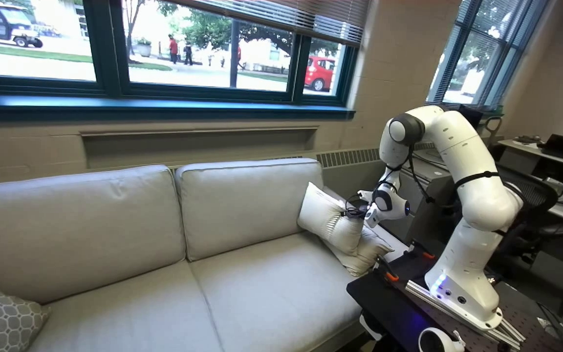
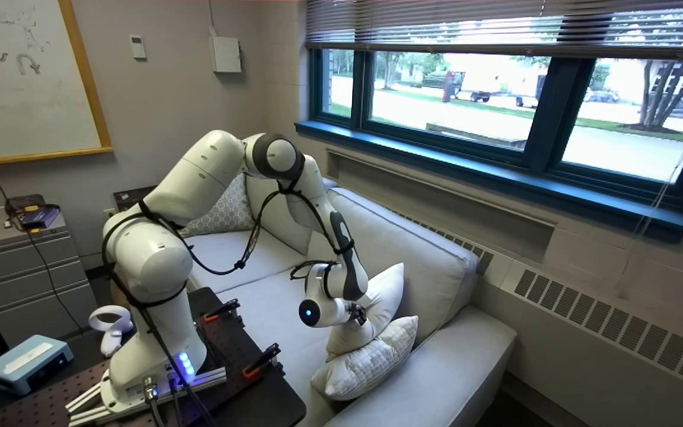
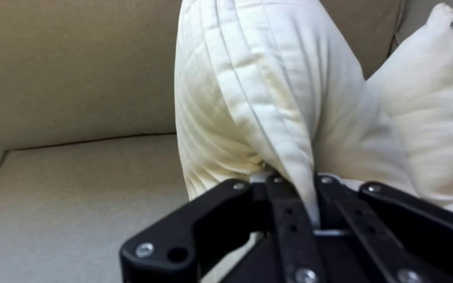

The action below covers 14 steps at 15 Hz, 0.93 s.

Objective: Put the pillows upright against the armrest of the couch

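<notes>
Two cream-white pillows are at the armrest end of the couch (image 1: 257, 274). The upper pillow (image 1: 321, 210) is tilted, touching the back cushion and resting on the lower pillow; it also shows in an exterior view (image 2: 386, 290). My gripper (image 3: 299, 184) is shut on a pinched fold of this upper pillow (image 3: 246, 74) in the wrist view. The lower pillow (image 2: 371, 365) leans tilted beside the armrest (image 2: 451, 362); it also shows in an exterior view (image 1: 364, 254), partly covered. At the right of the wrist view, more cream-white pillow (image 3: 431, 106) shows.
A grey patterned pillow (image 1: 3, 318) lies at the couch's far end. The robot's black table (image 2: 258, 391), with clamps (image 2: 261, 362) on its edge, stands close to the seat front. Back cushions (image 1: 252, 205) and the wall with the window sill (image 1: 164, 107) are behind the couch.
</notes>
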### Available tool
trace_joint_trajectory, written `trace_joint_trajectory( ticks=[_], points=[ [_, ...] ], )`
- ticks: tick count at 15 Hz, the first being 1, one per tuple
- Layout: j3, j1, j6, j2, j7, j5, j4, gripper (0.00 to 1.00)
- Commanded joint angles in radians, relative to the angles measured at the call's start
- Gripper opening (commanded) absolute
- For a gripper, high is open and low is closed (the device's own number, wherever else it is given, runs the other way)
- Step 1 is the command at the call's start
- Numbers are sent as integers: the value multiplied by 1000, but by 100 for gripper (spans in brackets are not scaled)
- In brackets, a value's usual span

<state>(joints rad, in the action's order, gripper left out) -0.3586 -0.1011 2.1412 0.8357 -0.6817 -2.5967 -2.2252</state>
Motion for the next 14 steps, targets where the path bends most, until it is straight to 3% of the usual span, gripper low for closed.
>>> trace_joint_trajectory(
  ticks=[1, 5, 11, 14],
  points=[
    [166, 167, -9, 19, 138, -6, 5, 5],
    [319, 335, 5, 45, 224, -7, 21, 5],
    [596, 678, 167, 74, 152, -2, 57, 5],
    [716, 786, 240, 109, 134, -2, 80, 4]
  ],
)
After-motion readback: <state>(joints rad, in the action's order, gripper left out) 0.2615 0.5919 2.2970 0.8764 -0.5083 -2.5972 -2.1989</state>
